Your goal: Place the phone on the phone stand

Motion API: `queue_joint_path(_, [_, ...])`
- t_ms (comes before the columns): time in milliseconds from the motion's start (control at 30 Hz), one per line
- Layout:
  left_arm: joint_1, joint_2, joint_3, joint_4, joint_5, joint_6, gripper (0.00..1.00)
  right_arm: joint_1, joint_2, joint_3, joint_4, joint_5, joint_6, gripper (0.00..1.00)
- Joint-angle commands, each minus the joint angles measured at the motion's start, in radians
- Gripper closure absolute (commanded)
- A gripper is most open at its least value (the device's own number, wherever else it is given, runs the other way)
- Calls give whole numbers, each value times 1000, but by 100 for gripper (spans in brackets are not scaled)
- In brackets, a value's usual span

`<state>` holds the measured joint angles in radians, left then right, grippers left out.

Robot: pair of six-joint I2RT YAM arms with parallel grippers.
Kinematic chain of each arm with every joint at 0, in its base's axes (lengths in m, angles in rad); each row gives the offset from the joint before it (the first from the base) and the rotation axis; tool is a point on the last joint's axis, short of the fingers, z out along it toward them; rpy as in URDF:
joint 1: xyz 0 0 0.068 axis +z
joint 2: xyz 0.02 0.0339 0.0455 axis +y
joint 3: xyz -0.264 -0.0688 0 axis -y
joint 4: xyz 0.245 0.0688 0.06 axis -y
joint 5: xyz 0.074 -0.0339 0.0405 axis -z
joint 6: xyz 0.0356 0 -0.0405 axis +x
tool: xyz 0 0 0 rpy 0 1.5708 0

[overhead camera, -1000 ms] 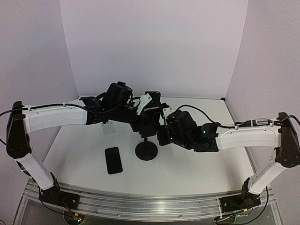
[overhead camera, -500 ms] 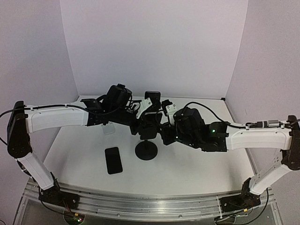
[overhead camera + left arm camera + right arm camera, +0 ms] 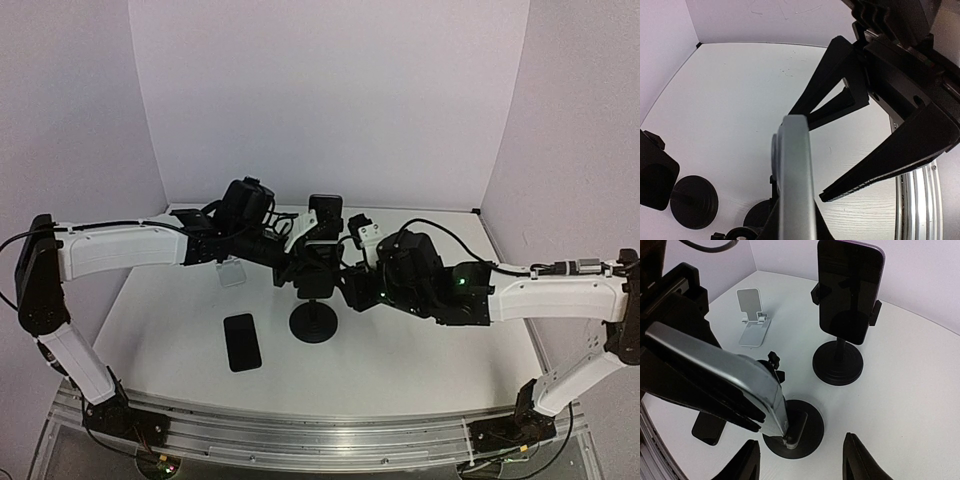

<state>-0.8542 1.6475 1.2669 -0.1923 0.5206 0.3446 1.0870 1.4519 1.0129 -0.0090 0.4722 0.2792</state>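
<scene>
Silver phone (image 3: pixel 725 372) edge over stand (image 3: pixel 810 435)

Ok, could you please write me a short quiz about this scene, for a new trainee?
1. True or false: the right claw holds the silver phone.
2. How many phones are visible? A) one B) two C) three
3. What colour is the empty folding stand?
Key: 1. False, the left claw holds it. 2. C: the silver one, the clamped phone at the back, the flat phone on the table. 3. White.
</scene>
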Motion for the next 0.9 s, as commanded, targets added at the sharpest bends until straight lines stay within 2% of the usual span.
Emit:
queue_joint_path(0, [12,59,-11,-165,24,52,84,-9,-43,-22,19,-35,11,48])
queue_joint_path(267, [20,43,26,-171,57,78,74,-43,-40,-15,17,-118,-20,45])
queue_joint_path(367, [31,35,47,-182,68,81,68,-71,-52,-17,16,-174,-42,43])
queue_joint_path(500, [50,15,67,-199,84,95,58,-145,-83,-42,12,-338,-71,39])
queue_joint_path(700, [60,-34,31,-186,132,140,41,-202,-84,-31,10,-574,-306,35])
queue_joint_path(867, [61,-44,25,-175,143,139,39,-253,-41,3,9,-723,-421,34])
